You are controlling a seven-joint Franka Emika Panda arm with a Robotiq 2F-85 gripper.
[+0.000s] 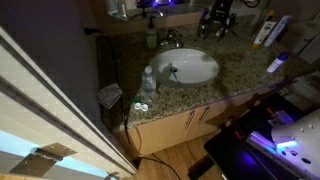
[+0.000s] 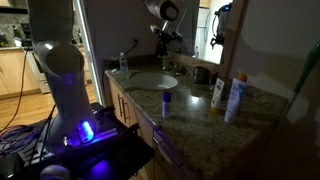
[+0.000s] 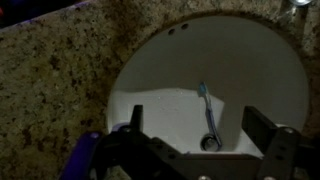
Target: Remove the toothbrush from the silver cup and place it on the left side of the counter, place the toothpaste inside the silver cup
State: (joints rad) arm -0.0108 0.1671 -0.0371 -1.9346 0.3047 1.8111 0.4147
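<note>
A blue-and-white toothbrush (image 3: 208, 112) lies inside the white sink basin (image 3: 160, 70), its lower end by the drain. My gripper (image 3: 200, 132) hangs above the basin, open and empty, with the toothbrush between the two fingers in the wrist view. It shows in both exterior views, high over the back of the granite counter (image 1: 240, 62) near the faucet (image 1: 218, 20) (image 2: 168, 35). A small dark metal cup (image 2: 200, 73), probably the silver cup, stands behind the sink. A small upright tube with a blue top (image 2: 167, 102), possibly the toothpaste, stands near the counter's front edge; it also shows in an exterior view (image 1: 277, 63).
A green soap bottle (image 1: 152, 38) and a clear plastic bottle (image 1: 148, 80) stand beside the sink (image 1: 188, 67). Two tall white bottles (image 2: 226, 96) stand at the counter's other end. The faucet (image 1: 172, 40) is behind the basin. A wall and mirror back the counter.
</note>
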